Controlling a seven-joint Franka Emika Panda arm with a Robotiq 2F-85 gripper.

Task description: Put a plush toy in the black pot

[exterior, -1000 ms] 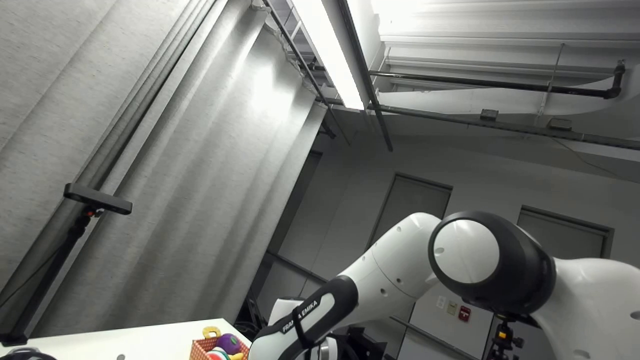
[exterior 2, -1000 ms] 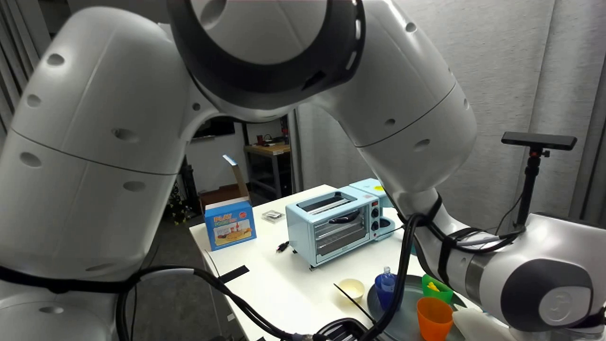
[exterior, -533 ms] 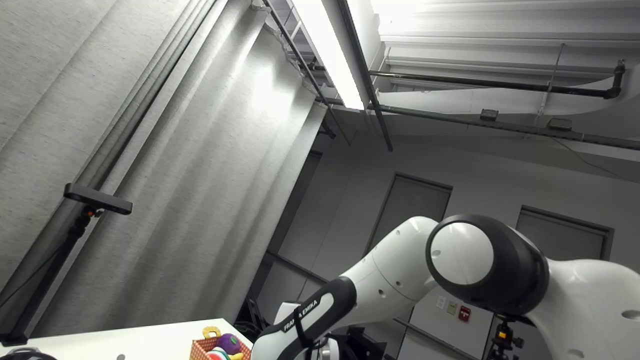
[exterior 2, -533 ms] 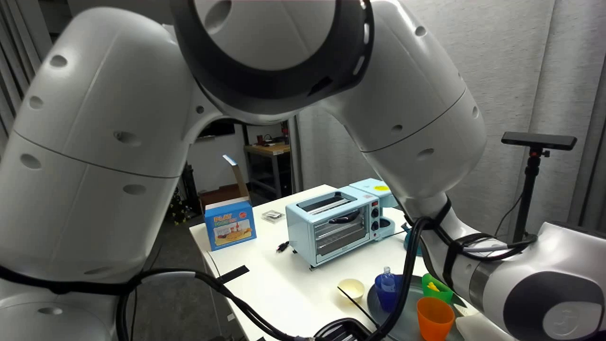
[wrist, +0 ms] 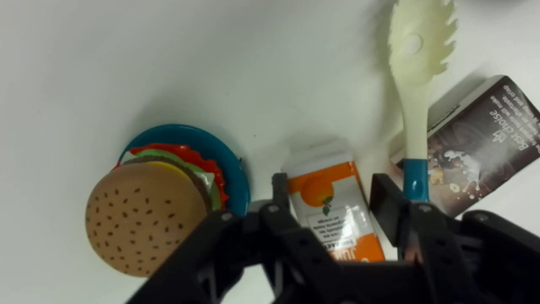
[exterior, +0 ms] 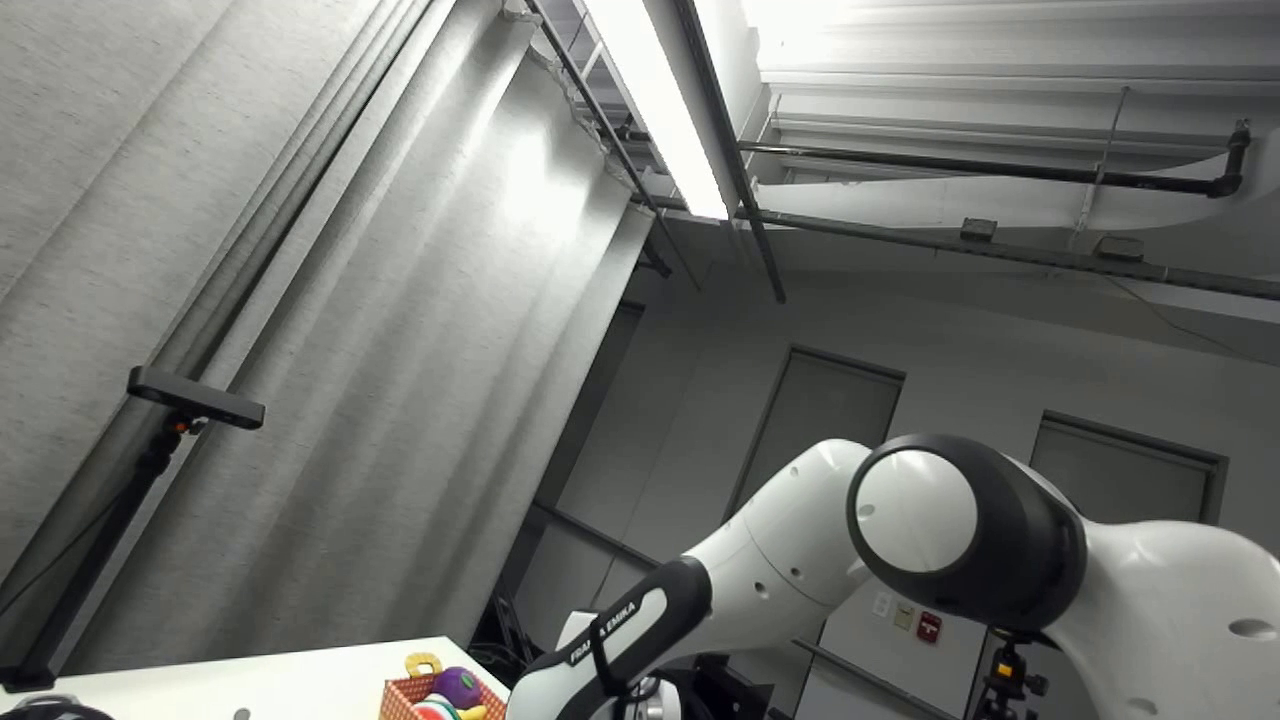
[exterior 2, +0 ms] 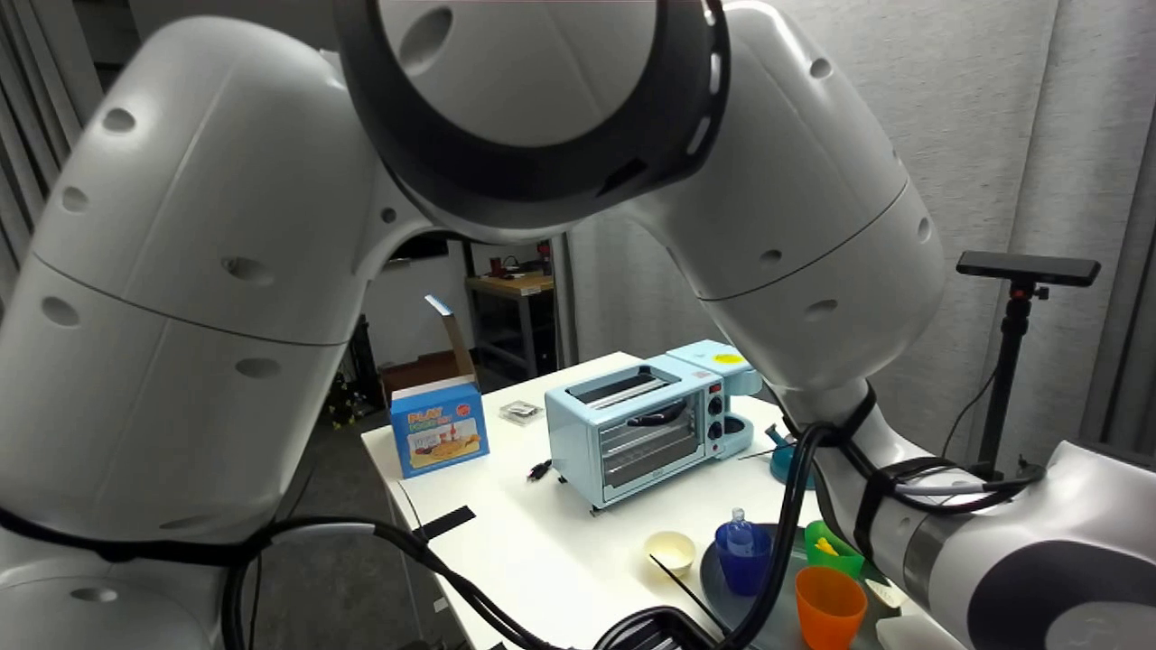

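Observation:
In the wrist view my gripper (wrist: 331, 185) stands with its black fingers apart over an orange-and-white juice carton (wrist: 339, 219). The left finger (wrist: 280, 190) looks close against the carton's edge, though contact is unclear. A strip of white table shows between the carton and the right finger (wrist: 386, 202). Both exterior views leave the gripper out. A purple round toy (exterior: 457, 688) lies in a red basket (exterior: 400, 695) in an exterior view; whether it is a plush toy I cannot tell. A black rounded thing (exterior: 55, 711), mostly cut off, may be the black pot.
Left of the gripper lies a toy burger (wrist: 145, 215) on a teal plate (wrist: 236, 169). To the right, a cream spoon (wrist: 415, 105) rests across a brown carton (wrist: 476, 160). An orange cup (exterior 2: 828, 609), a blue cup (exterior 2: 742, 564) and a toaster oven (exterior 2: 632, 433) stand on the table.
The arm has come down a little; in an exterior view its forearm and hand have shifted right and lower, uncovering more of a teal object. The things on the table have not moved.

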